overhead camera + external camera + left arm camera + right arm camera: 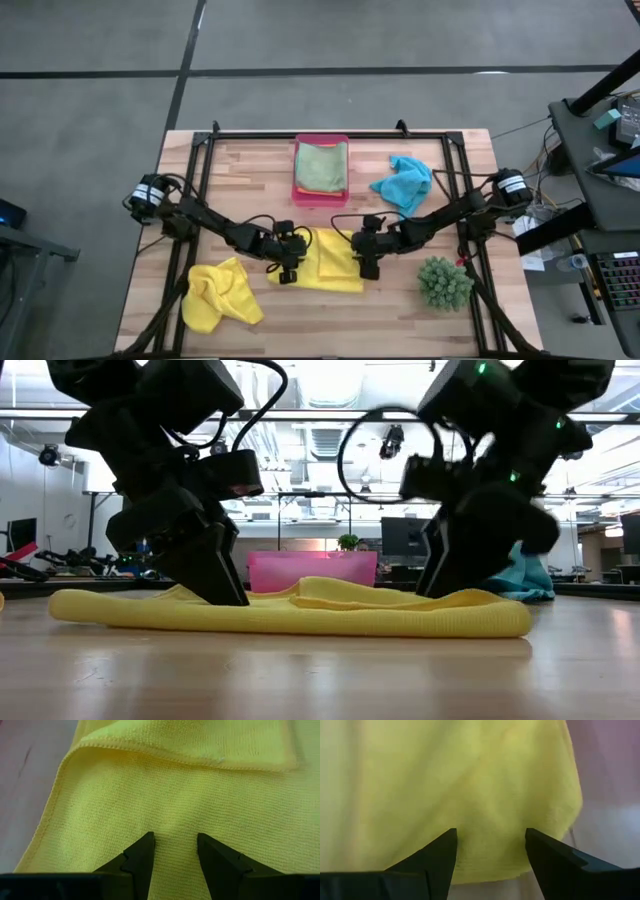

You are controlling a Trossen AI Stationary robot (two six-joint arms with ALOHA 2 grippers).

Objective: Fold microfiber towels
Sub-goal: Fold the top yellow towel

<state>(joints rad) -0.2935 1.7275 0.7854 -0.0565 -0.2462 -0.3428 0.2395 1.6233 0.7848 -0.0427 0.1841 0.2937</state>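
Observation:
A yellow microfiber towel [328, 262] lies on the table's middle with one layer folded over another; the upper layer's hemmed edge [175, 759] shows in the left wrist view. My left gripper [287, 270] stands open over the towel's left end, slanting down. My right gripper [368, 265] stands open over its right end, also slanting down. Flat yellow cloth fills the gap between both pairs of fingertips [175, 840] [491, 836]. A second yellow towel [220, 295] lies crumpled at the near left, and a turquoise one [405, 183] is bunched at the far right. My left gripper [225, 592] reaches down to the towel's left end with open fingers, slanting from the left. The tips touch the towel. My right gripper [440, 588] reaches the right end the same way, and I cannot tell whether it touches.
A pink tray [321, 195] at the far middle holds a folded green towel [321, 165]. A spiky green plant [444, 283] stands at the near right, close to my right arm. Black frame rails [205, 200] run along the table's sides. Bare wood shows along the near edge.

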